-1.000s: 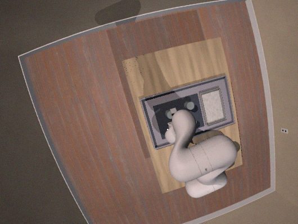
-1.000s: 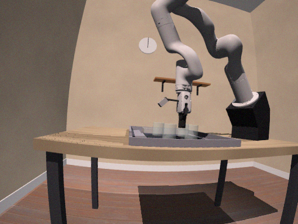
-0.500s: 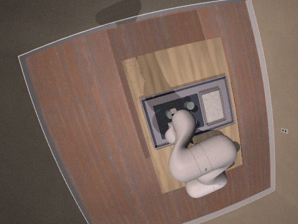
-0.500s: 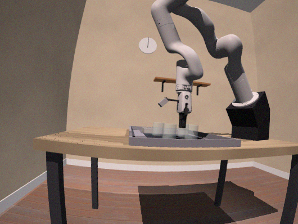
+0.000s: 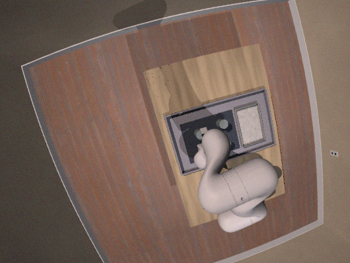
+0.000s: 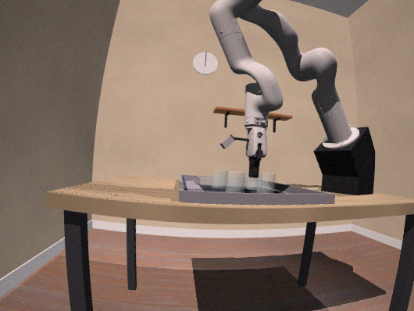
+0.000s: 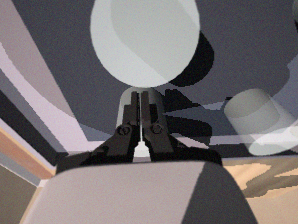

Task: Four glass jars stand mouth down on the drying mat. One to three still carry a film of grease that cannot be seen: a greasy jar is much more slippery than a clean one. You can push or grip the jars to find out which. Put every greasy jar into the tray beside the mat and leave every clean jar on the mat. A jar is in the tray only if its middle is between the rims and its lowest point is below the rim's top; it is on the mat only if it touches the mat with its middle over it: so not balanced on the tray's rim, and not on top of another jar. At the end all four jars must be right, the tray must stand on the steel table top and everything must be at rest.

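1. Your gripper (image 6: 254, 176) (image 7: 140, 102) is narrow: its fingers are drawn together with nothing held between them, pointing down right of centre in the exterior view.
2. In that view you have four pale, see-through jars standing in a row near the centre: a leftmost jar (image 6: 219, 180), a second jar (image 6: 236, 182), a third jar (image 6: 253, 184) beneath the fingertips, and a rightmost jar (image 6: 269, 182).
3. From the top, you can see two of the jars on the dark mat (image 5: 189, 142) in mid-frame; the arm (image 5: 244, 185) (image 6: 234, 43) covers part of the mat.
4. To the mat's right, your tray (image 5: 236, 113), with its pale floor, sits inside the rimmed steel table top (image 5: 269, 112) (image 6: 254, 198).
5. In the wrist view, a large jar top (image 7: 145, 40) fills the upper centre, with another jar partly hidden behind your fingers. You cannot tell whether they touch.

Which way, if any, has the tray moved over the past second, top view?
No, no visible shift: in the top view the tray keeps the same place against the surrounding rim of the steel table top.
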Available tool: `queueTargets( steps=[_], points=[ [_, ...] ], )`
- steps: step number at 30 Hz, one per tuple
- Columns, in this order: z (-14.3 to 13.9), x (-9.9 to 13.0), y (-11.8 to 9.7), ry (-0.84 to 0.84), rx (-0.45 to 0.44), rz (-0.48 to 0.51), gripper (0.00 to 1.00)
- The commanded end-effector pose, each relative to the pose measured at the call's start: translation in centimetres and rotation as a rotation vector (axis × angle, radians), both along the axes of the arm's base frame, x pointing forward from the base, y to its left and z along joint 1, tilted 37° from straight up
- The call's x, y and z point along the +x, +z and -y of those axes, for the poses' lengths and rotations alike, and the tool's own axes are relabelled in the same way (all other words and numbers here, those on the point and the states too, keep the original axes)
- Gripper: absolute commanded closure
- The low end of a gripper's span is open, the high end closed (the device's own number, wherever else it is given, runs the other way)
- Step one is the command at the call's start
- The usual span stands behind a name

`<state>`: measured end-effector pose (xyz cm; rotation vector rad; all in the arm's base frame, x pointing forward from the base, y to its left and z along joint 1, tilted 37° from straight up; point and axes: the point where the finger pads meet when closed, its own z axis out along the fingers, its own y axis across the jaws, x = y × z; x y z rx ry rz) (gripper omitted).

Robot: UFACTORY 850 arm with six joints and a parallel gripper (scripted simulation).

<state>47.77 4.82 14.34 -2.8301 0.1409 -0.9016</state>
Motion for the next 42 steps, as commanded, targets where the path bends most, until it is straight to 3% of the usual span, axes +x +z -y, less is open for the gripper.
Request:
queueTargets(
  steps=[1, 42],
  points=[
    [-0.01, -0.02, 0.0, 0.0, 0.0, 0.001, 1.0],
    [-0.03, -0.61, -0.02, 0.0, 0.0, 0.001, 1.0]
  ],
)
